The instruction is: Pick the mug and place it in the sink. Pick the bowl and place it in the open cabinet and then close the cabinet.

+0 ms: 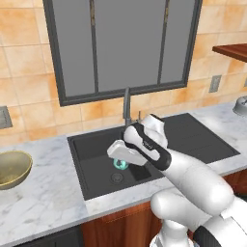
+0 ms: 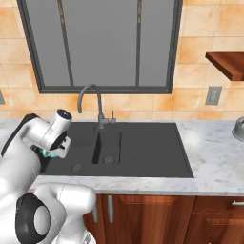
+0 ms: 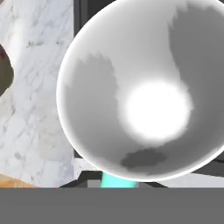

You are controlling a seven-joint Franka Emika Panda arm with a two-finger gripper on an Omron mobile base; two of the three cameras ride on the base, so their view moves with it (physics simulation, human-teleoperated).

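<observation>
A small teal mug (image 1: 119, 164) hangs just above the left basin of the black sink (image 1: 202, 140), with my gripper (image 1: 121, 159) shut on it. From the right base view the mug (image 2: 47, 153) peeks out under the gripper (image 2: 53, 150), over the sink (image 2: 147, 152). In the hand view the mug (image 3: 148, 96) is seen from above, its pale inside facing me and a teal part at the bottom. The olive-tan bowl (image 1: 12, 169) sits on the marble counter left of the sink. A corner of the reddish-brown shelf (image 1: 232, 50) juts in at the upper right.
A grey gooseneck faucet (image 2: 97, 102) stands behind the basin divider. A grey metallic rounded object (image 1: 241, 105) sits on the counter at the far right. A wall outlet (image 2: 213, 95) is under the shelf. Wooden drawers (image 2: 157, 214) run below the counter.
</observation>
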